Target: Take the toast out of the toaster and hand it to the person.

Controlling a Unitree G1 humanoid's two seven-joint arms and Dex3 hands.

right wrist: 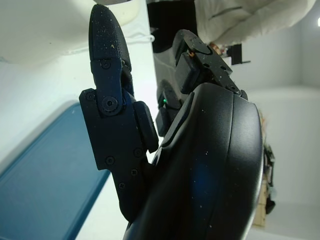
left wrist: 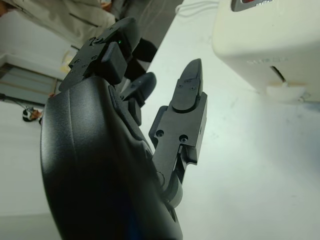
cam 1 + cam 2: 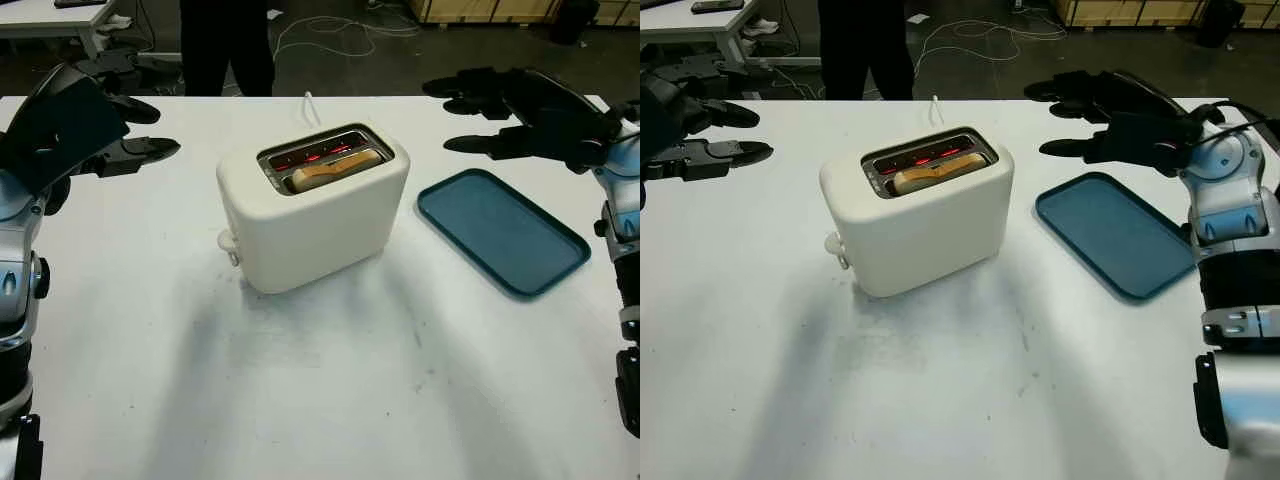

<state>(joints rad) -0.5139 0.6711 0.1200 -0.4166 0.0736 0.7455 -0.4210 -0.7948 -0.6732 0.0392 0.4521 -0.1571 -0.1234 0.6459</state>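
1. The left hand (image 3: 120, 125) hangs open and empty, well left of the toaster (image 3: 310, 205).
2. The right hand (image 3: 1110, 120) hangs open and empty right of the toaster, above the tray (image 3: 1110, 235).
3. The toast (image 3: 335, 170) sits in the toaster's slot.
4. The left wrist view shows the toaster's lever (image 2: 285, 90).
5. A person (image 3: 225, 45) stands beyond the toaster.

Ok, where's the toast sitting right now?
The toast is down in the nearer slot of the white toaster at the table's centre, left of the blue tray, between both open hands.
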